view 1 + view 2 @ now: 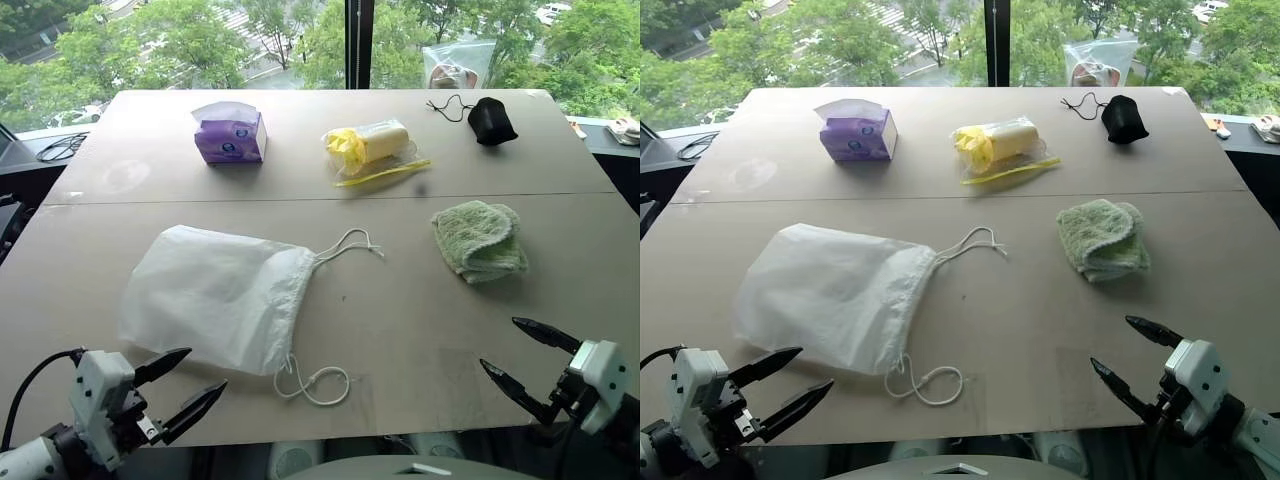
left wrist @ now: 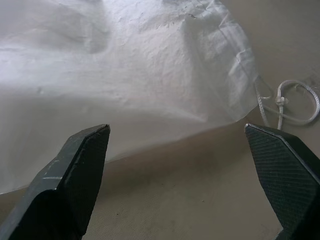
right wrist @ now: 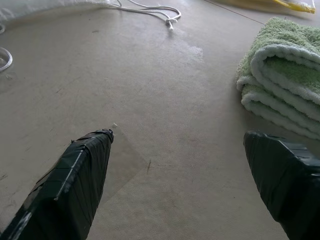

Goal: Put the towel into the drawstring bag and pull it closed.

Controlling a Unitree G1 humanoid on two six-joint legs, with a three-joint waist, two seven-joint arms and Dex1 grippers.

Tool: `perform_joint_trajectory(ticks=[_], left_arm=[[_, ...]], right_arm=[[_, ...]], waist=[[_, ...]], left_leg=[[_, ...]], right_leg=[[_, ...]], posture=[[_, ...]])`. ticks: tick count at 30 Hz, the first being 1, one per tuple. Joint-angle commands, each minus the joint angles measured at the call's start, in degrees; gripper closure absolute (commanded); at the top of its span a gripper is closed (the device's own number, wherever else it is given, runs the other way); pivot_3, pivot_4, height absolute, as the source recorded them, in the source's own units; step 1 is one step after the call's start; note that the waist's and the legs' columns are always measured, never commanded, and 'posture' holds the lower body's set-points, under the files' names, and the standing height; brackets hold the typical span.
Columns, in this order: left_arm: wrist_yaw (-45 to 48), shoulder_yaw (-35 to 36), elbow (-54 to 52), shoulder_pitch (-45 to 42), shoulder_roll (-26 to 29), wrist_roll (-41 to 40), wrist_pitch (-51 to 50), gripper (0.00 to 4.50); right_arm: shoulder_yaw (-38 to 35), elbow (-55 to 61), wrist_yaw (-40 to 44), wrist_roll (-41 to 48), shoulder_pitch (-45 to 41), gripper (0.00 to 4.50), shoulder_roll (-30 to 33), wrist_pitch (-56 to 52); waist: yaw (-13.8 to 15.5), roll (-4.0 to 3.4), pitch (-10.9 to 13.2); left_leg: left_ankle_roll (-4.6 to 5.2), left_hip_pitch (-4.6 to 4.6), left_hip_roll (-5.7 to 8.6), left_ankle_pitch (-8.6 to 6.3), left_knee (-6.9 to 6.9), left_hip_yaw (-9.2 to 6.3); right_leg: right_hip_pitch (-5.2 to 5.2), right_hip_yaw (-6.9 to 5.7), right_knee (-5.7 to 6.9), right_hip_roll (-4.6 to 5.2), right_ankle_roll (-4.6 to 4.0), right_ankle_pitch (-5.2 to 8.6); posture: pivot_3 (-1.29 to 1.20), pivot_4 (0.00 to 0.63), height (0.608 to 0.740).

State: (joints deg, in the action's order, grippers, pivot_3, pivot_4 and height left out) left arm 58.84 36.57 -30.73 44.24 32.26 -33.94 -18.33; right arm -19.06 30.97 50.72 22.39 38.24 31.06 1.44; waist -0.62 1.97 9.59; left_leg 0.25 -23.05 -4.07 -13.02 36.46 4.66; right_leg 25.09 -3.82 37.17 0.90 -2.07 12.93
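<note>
- While both sets of fingers are spread wide and empty, the towel (image 1: 480, 240) lies folded ahead of the right gripper (image 1: 528, 362), well apart; the drawstring bag (image 1: 215, 295) lies flat just beyond the left gripper (image 1: 182, 388)
- A single fold might be pinched, so the towel could unroll; the limp bag mouth (image 1: 300, 305) could be pressed shut
- A pale desk (image 1: 400, 320) is set before windows (image 1: 300, 40) onto trees

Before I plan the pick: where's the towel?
The towel lies folded on the table's right side, right of the bag's cords, ahead of the right gripper.
</note>
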Motion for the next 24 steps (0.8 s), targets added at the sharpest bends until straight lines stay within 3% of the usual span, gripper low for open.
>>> perform_joint_trajectory(ticks=[1,6,12,16,21,24], left_arm=[[-2.79,-1.87,-4.73,-1.89,0.84,-2.74,-2.28,0.04],[-17.67,-9.08,-15.57,-16.04,6.1,-12.98,-18.16,0.04],[-34.15,-17.59,-17.35,-31.91,14.71,-15.83,-38.52,0.04],[-41.05,-27.15,-16.78,-41.47,14.27,-11.56,-43.89,0.04],[-43.58,-34.73,-14.25,-44.06,14.81,-4.39,-44.11,0.04],[-41.67,-38.01,-12.87,-44.37,16.22,-0.27,-41.44,1.0]], right_arm=[[-0.83,1.16,1.63,2.18,-1.1,0.02,1.06,1.56],[0.81,4.91,5.35,7.0,-5.58,0.02,4.4,0.09],[1.73,7.47,7.13,9.43,-8.49,0.02,8.1,-2.34],[1.53,7.39,6.35,9.62,-9.74,0.02,8.37,-2.91],[1.6,7.85,5.38,8.84,-9.62,0.02,8.22,-3.46],[1.95,8.42,4.12,8.39,-10.2,0.0,8.32,-4.46]], waist=[[0.0,0.0,0.0],[0.99,-0.18,0.13],[1.4,-0.29,0.11],[1.55,-0.25,0.13],[1.47,-0.23,0.14],[1.49,-0.22,0.14]], left_leg=[[0.0,0.0,0.0,0.0,0.0,0.0],[0.0,0.0,0.02,0.0,0.07,-0.05],[0.03,0.36,0.06,0.03,0.12,-0.09],[0.28,0.27,0.08,0.18,0.14,-0.1],[0.28,0.27,0.09,0.18,0.14,-0.06],[0.27,0.33,0.1,0.18,0.2,-0.09]], right_leg=[[0.0,0.0,0.0,0.0,0.0,0.0],[-0.09,-0.01,0.01,0.0,0.01,-0.01],[-0.42,-0.02,0.36,-0.09,0.01,-0.01],[-0.39,0.02,0.42,-0.18,-0.05,0.04],[-0.38,0.09,0.44,-0.19,0.05,-0.02],[-0.38,0.08,0.57,-0.19,-0.1,0.07]], posture=[[0.0,0.15,0.74],[0.0,0.15,0.74],[0.0,0.15,0.74],[0.0,0.15,0.74],[0.0,0.15,0.74],[0.0,0.15,0.74]])
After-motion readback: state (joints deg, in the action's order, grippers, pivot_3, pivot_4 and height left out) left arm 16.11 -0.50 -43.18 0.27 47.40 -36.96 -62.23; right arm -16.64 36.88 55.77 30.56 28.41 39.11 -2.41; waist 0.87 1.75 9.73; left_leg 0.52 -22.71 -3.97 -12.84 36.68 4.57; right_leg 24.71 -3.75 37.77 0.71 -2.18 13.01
